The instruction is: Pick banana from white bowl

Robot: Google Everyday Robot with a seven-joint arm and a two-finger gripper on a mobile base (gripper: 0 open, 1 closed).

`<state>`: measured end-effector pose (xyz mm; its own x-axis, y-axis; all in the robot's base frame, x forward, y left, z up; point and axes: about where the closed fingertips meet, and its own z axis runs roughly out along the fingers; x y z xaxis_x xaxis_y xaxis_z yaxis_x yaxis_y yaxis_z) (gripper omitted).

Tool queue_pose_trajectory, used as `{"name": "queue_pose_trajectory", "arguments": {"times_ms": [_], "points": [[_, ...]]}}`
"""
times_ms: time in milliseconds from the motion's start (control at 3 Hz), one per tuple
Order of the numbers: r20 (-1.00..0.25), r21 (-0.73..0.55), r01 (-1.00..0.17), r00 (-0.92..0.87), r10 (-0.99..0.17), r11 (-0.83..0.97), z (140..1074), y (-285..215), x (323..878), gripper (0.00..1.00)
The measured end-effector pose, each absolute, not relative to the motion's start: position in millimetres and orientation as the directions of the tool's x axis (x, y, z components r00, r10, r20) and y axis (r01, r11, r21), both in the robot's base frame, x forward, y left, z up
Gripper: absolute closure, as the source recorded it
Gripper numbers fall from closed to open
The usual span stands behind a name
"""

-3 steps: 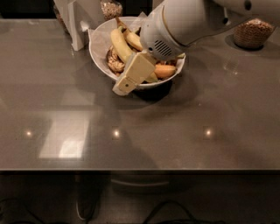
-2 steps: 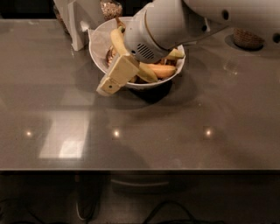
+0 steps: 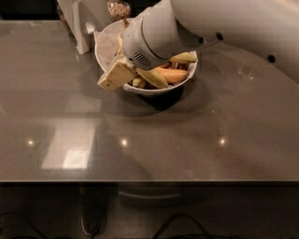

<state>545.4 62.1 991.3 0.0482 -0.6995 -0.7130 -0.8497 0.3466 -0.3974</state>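
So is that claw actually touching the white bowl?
Cannot tell. In the camera view the claw overlaps the white bowl at its near-left rim, but no contact or gap shows plainly; it may hang just above it.

The gripper [image 3: 113,78] hung at the white bowl's [image 3: 103,46] left rim on the grey table [image 3: 196,140], bananas [image 3: 152,78] heaped just right of it.

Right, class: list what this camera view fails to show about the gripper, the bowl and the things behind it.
All in the camera view.
Gripper, at the bowl's left rim: whether it holds anything is unclear; the arm hides the contact.
Bowl's middle: covered by the arm; only bananas on its right show.
Jar behind: cut off by the top edge.
White object beside it: cut off too; kind unclear.
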Motion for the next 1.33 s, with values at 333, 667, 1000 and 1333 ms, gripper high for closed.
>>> {"name": "queue_pose_trajectory", "arguments": {"times_ms": [333, 667, 1000, 1333], "points": [[-0.707, -0.438, -0.808, 0.038, -0.706, 0.394, 991.9, 52.2, 559.1, 0.26], [-0.707, -0.457, -0.776, 0.02, -0.707, 0.435, 990.3, 41.0, 572.4, 0.31], [-0.716, -0.438, -0.763, -0.023, -0.698, 0.475, 980.8, 31.1, 587.1, 0.31], [-0.72, -0.42, -0.76, -0.054, -0.692, 0.496, 970.3, 26.8, 597.2, 0.32]]}}
